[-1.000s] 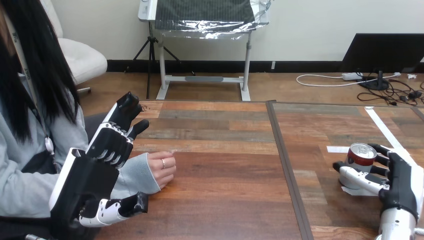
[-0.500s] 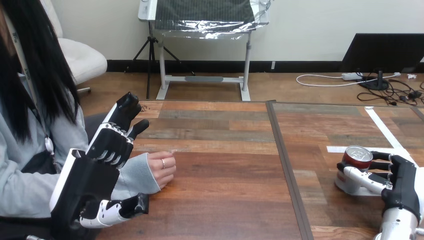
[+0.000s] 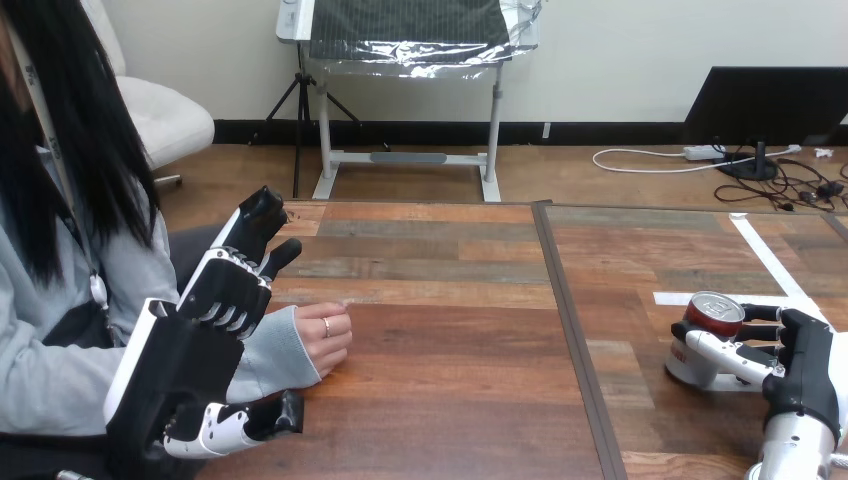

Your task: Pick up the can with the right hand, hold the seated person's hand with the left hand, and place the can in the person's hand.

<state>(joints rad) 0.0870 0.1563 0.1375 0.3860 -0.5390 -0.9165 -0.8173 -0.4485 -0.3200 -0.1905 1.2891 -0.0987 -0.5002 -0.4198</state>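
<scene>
Can [image 3: 703, 338]: red and white with a silver top. It is at the right side of the table [image 3: 450, 390] and it is tilted.
Right robot hand [image 3: 800, 365]: its fingers and thumb are curled round the can, holding it from the right.
Can's bottom: low by the table; I cannot tell if it touches.
Left robot hand [image 3: 190, 360]: at the left side, spread wide, with straight fingers pointing away from the robot and the thumb sticking out down low.
Person's hand [image 3: 325, 340]: rests on the table with fingers loosely bent, just right of the left robot hand.
Grey sleeve [image 3: 270, 355]: partly behind the left robot hand.
White tape [image 3: 762, 252]: on the table past the can.
</scene>
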